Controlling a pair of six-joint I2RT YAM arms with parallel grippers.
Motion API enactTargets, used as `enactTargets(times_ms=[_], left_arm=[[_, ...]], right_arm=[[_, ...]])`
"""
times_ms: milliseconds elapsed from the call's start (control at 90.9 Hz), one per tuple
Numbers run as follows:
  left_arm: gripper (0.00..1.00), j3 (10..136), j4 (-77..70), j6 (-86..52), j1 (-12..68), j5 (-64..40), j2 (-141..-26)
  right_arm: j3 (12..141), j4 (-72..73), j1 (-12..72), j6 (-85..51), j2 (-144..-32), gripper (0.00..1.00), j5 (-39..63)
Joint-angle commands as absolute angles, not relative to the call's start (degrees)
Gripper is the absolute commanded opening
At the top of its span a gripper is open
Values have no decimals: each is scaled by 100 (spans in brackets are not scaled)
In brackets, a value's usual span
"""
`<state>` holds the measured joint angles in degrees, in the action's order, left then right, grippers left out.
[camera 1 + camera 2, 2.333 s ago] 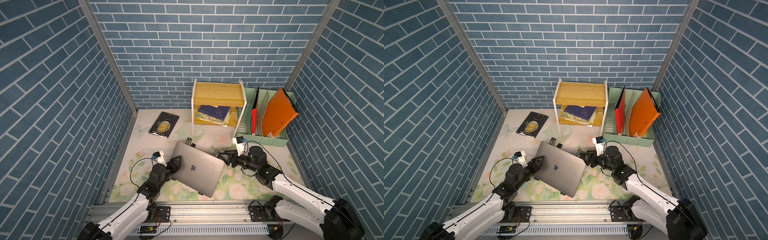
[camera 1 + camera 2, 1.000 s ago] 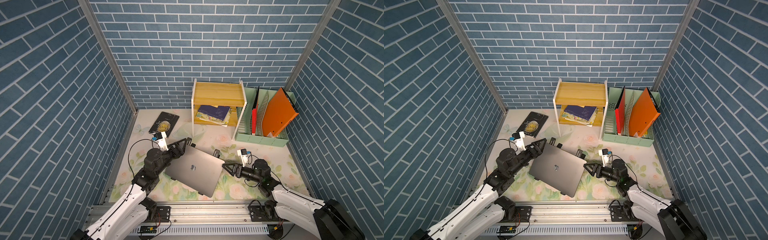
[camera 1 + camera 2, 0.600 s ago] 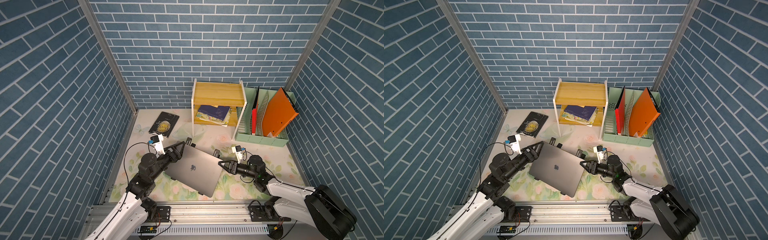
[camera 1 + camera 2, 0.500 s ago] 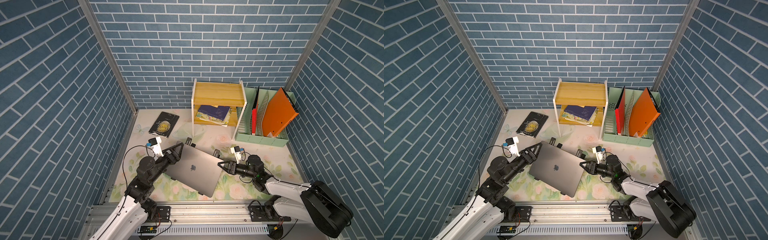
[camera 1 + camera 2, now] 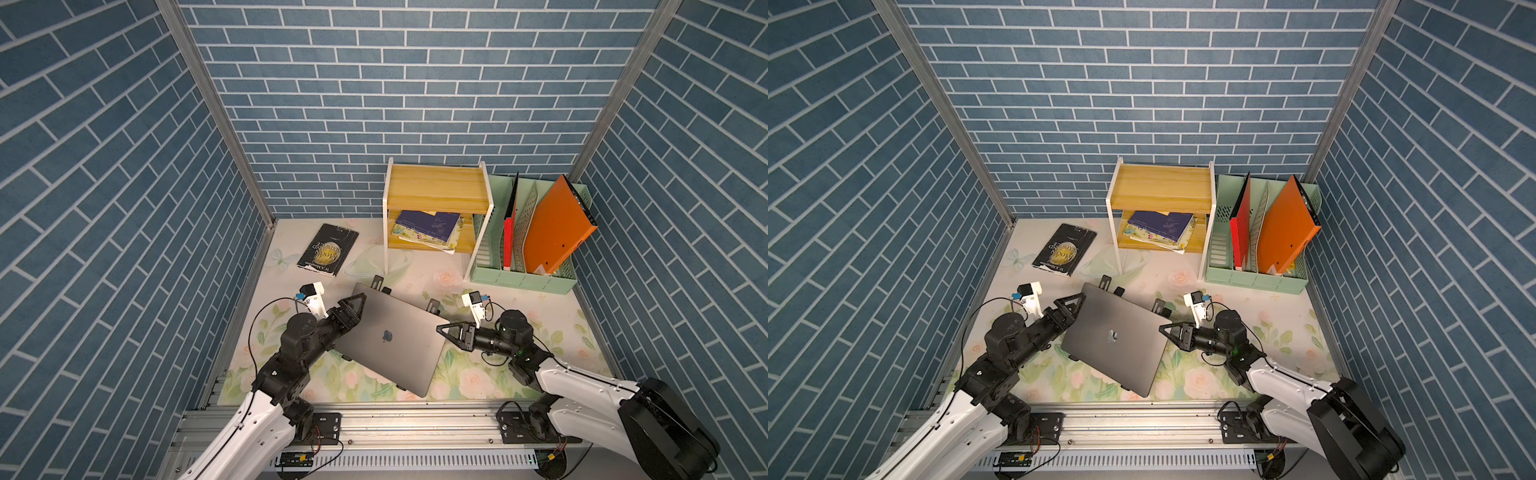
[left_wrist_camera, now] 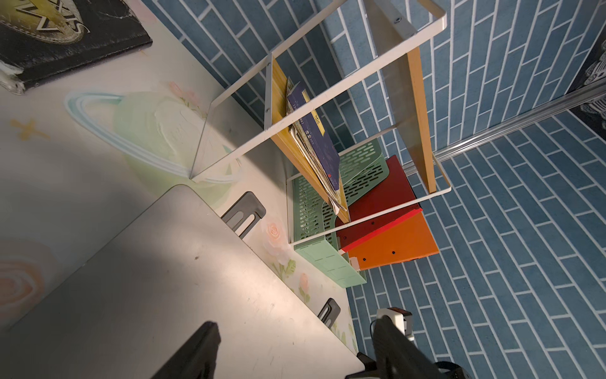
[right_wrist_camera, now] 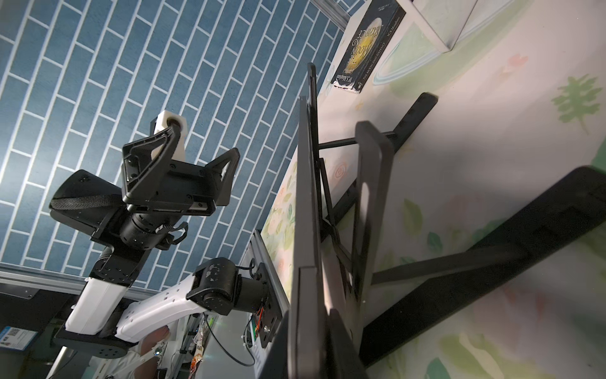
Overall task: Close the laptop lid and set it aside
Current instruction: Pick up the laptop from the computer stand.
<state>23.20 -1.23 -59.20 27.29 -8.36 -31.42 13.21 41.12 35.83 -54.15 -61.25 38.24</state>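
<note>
Nearest, the right tool is clamped on the right edge of the laptop, while the left tool hangs at its far left corner with jaws spread, holding nothing. The laptop lid is shut, logo up, and the laptop lies slanted on a black stand in the middle of the floral table. Farther back are a black paperback, a wooden shelf and a green file rack with an orange folder.
</note>
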Motion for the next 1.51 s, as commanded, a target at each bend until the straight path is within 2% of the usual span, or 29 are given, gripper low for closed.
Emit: enactTargets(times_ms=[0,264,506,759,1001,1122,1210,1243,1496], left_arm=[[79,2784,274,-5921,2707,-539,-3105],[79,3081,564,-6759,2707,-119,-2979],[80,2977,1280,-8254,2707,-60,-2699],[83,3575,2279,-7884,2703,331,-2170],[86,3332,2501,-7846,2707,84,-1696],[89,2803,1783,-8074,2707,-158,-1515],[90,2291,406,-8339,2700,-407,-1601],[93,2157,-51,-8409,2706,-461,-1682],[92,2052,-2427,-8349,2707,-660,-2590]], right_arm=[[1868,4617,3543,-6095,-5855,0,4071],[2494,5292,3490,-7252,-6103,0,4110],[2779,5749,3412,-7934,-6325,0,3919],[3046,6638,3176,-8699,-6714,0,3593],[3558,7098,3087,-9157,-7064,0,3568],[3804,7331,3076,-9394,-7256,0,3581],[3964,7443,3075,-9538,-7353,0,3601],[4019,7461,3072,-9590,-7383,0,3597],[4261,7641,3055,-9857,-7522,0,3627]])
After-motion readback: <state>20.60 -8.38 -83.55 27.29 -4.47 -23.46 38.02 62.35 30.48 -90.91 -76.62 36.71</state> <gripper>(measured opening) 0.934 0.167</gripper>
